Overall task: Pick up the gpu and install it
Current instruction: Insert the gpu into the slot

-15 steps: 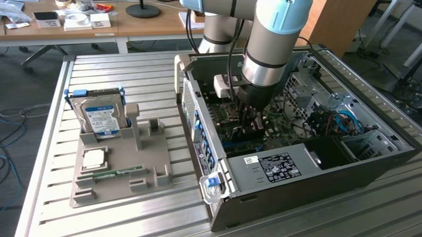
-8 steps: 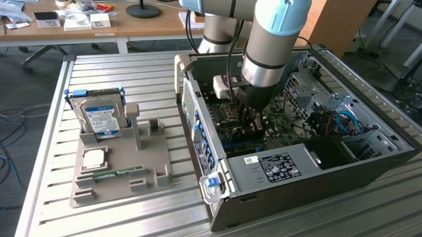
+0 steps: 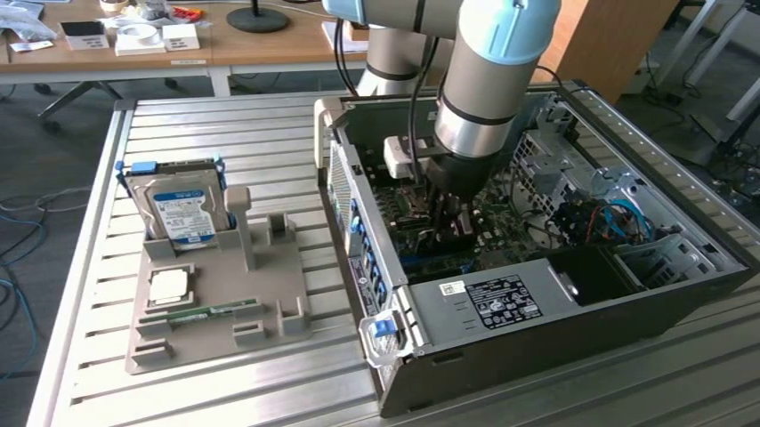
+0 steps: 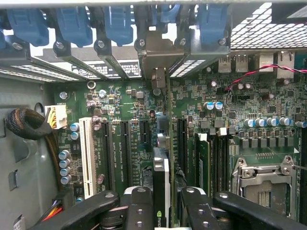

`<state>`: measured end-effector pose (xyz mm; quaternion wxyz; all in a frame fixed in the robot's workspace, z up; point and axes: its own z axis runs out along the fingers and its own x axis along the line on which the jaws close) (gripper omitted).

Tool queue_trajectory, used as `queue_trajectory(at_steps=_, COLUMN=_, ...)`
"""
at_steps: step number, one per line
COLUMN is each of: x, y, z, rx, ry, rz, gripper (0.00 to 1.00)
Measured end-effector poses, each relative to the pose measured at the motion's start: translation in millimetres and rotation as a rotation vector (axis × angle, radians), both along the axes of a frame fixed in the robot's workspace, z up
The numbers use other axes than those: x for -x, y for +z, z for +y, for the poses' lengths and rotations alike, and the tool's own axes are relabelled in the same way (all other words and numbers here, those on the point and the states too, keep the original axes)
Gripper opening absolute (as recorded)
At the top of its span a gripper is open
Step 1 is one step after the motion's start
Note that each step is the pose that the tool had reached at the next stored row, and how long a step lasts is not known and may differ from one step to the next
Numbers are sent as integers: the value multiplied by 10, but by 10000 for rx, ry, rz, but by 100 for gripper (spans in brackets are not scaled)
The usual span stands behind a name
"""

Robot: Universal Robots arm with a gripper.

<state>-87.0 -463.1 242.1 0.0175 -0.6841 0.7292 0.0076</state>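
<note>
The gpu (image 4: 161, 178) stands edge-on between my fingers (image 4: 139, 203), a thin green card with a black block. Its silver end bracket (image 4: 156, 50) reaches the case's rear slot openings under the blue clips. My gripper (image 4: 163, 208) is shut on the gpu. The card runs along the expansion slots of the green motherboard (image 4: 120, 110); whether it sits fully in a slot I cannot tell. In the exterior view my gripper (image 3: 451, 213) is deep inside the open computer case (image 3: 665, 294), pointing down at the board.
A grey holder (image 3: 273, 325) on the slatted table carries a hard drive (image 3: 178, 209), a processor chip (image 3: 170, 285) and a RAM stick (image 3: 208, 311). Inside the case are the power supply (image 3: 499, 298), a black cable bundle (image 4: 24, 124), a white slot (image 4: 86, 153) and the processor socket (image 4: 264, 182).
</note>
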Motion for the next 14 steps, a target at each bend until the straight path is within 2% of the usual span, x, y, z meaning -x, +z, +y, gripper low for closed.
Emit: queue_trajectory(at_steps=14, x=-1, y=-8, z=-1, rx=-2, ry=1, rz=-1, gripper=27)
